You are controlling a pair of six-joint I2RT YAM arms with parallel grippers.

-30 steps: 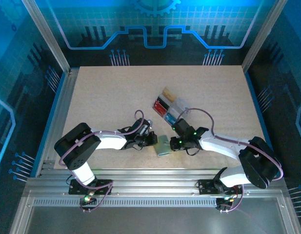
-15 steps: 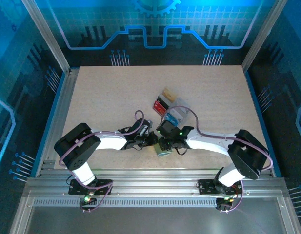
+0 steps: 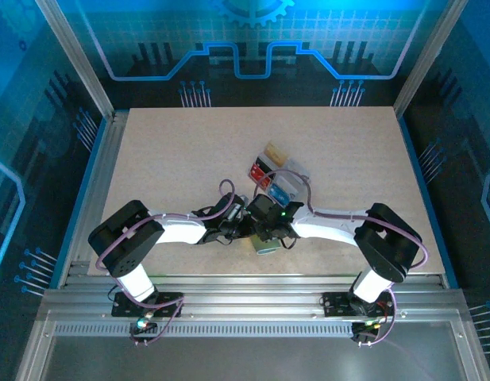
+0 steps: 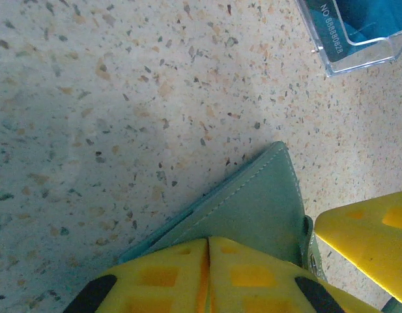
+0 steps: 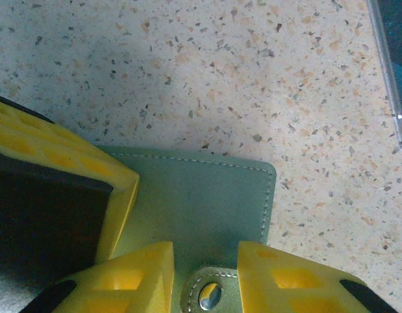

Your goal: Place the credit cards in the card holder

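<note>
Overhead camera; close wrist cameras share card holder [image 4: 246,208].

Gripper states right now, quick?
Left gripper: shut over the sage-green folding card holder; grip cannot be told.
Right gripper: open, straddling its snap tab.

The left arm [image 3: 177,230] and right arm [image 3: 333,227] are showing white links between bulky black joints. Purple-grey cables [image 3: 226,190] are looping along both. A green light [image 3: 283,213] is glowing on the right wrist. Small green and red lamps [image 3: 139,324] are shining at the black bases [image 3: 146,304]. The fingers [image 4: 165,277] are showing yellow, moulded with shallow square pockets, with black patches at their backs.
</note>
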